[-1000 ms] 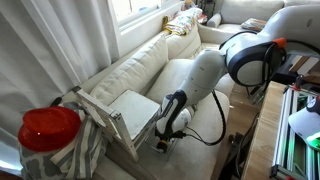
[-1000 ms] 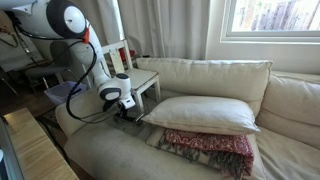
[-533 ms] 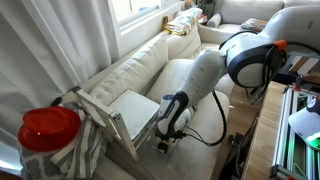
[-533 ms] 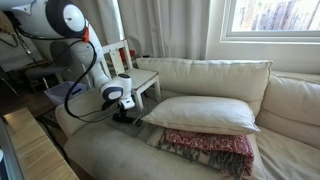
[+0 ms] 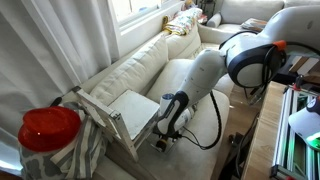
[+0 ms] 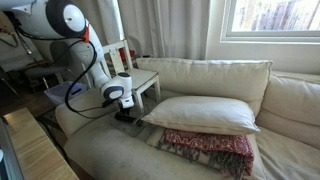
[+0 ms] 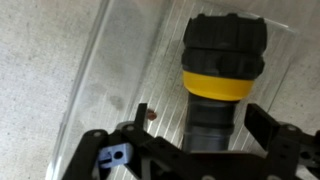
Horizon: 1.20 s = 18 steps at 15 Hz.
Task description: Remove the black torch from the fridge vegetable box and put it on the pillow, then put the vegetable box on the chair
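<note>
In the wrist view the black torch (image 7: 222,50), with a yellow band, lies on the ribbed floor of the clear fridge vegetable box (image 7: 135,65). My gripper (image 7: 200,125) is open, with one finger on each side of the torch's narrow handle and a gap at both sides. In both exterior views the gripper (image 5: 165,138) (image 6: 122,110) is low over the sofa seat, between the white chair (image 5: 128,108) (image 6: 142,78) and the cream pillow (image 6: 200,112). The box is hard to make out there.
The cream sofa seat (image 7: 40,60) lies beside the box. A red patterned blanket (image 6: 212,148) sticks out under the pillow. A red round object (image 5: 48,128) on striped cloth fills the near corner. A wooden table edge (image 6: 25,145) stands in front.
The gripper stays low over the box at the same spot, but its fingers have opened from about half to fully open and the wrist has turned a little.
</note>
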Motion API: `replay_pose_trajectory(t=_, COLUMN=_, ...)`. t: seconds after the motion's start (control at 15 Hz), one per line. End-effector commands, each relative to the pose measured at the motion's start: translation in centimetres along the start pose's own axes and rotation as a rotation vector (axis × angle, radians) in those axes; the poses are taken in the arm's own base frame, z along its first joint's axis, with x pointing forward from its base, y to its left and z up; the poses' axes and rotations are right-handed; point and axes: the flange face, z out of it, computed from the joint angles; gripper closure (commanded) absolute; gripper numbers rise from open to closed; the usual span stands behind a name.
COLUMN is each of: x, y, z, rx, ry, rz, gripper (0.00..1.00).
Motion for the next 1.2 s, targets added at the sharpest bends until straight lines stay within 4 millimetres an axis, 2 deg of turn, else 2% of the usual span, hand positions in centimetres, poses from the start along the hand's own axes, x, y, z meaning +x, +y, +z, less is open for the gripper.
replay_pose_trajectory(t=0.0, x=-0.08, y=1.66, z=1.12, rx=-0.03, ry=0.014, rz=0.083, gripper=0.17)
replay_pose_trajectory(t=0.07, x=-0.11, y=1.67, z=1.17, rx=-0.025, ry=0.014, rz=0.09, gripper=0.17)
replay_pose_trajectory(t=0.13, x=-0.18, y=1.68, z=1.16, rx=-0.02, ry=0.01, rz=0.098, gripper=0.09)
replay_pose_trajectory(t=0.27, x=-0.36, y=1.84, z=1.2, rx=-0.011, ry=0.013, rz=0.117, gripper=0.0)
replay_pose_trajectory(t=0.53, x=-0.54, y=2.06, z=1.13, rx=0.024, ry=0.017, rz=0.151, gripper=0.03)
replay_pose_trajectory(t=0.6, x=-0.63, y=2.1, z=1.17, rx=0.024, ry=0.012, rz=0.165, gripper=0.26)
replay_pose_trajectory(t=0.67, x=-0.66, y=2.13, z=1.21, rx=0.033, ry=0.018, rz=0.171, gripper=0.26)
replay_pose_trajectory(t=0.93, x=-0.65, y=1.82, z=0.92, rx=0.07, ry=0.03, rz=0.205, gripper=0.59)
replay_pose_trajectory(t=1.13, x=-0.3, y=1.71, z=0.89, rx=0.076, ry=0.035, rz=0.229, gripper=0.79)
